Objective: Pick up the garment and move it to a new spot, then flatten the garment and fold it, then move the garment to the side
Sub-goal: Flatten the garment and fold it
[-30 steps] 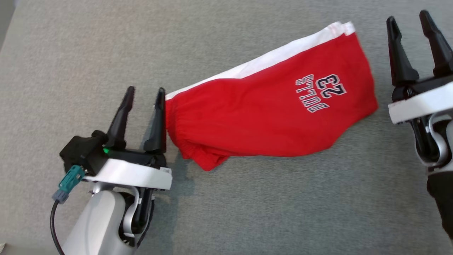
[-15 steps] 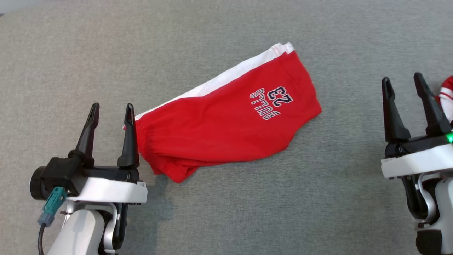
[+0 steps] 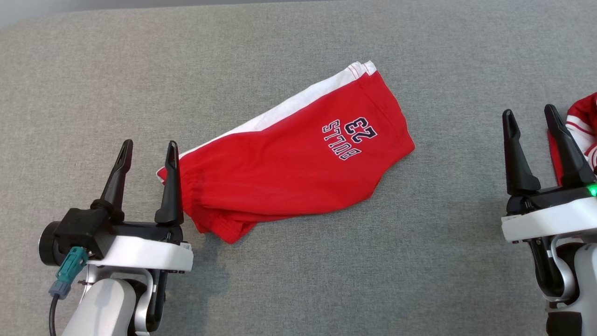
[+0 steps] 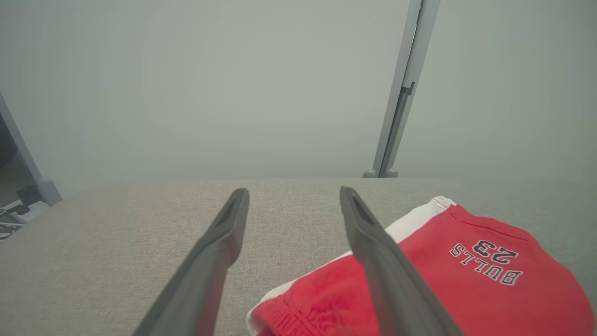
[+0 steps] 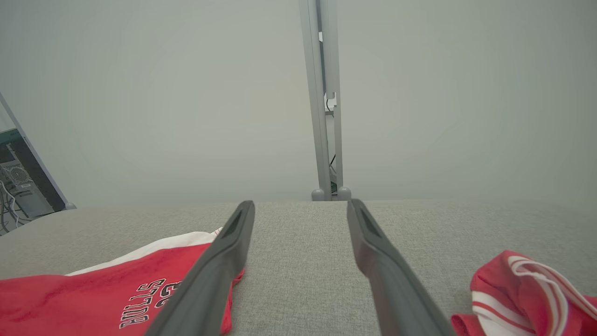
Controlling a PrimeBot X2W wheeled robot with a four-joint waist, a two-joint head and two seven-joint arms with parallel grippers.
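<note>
The garment is a pair of red shorts with a white side stripe and "BULLS 23" lettering, folded in half and lying flat on the grey cloth table. My left gripper stands open just left of its waistband end, holding nothing. My right gripper is open at the right, well clear of the shorts. In the left wrist view the shorts lie to the right of my open left gripper. The right wrist view has the shorts left of the open right gripper.
A second red and white garment lies crumpled at the table's right edge, just behind my right gripper, also visible as red cloth in the right wrist view. A grey upright post stands beyond the table's far edge.
The head camera has swung, so the whole picture shifted left and down. My right arm has drawn back toward me, away from the shorts, which lie where they were put. Both grippers stay open.
</note>
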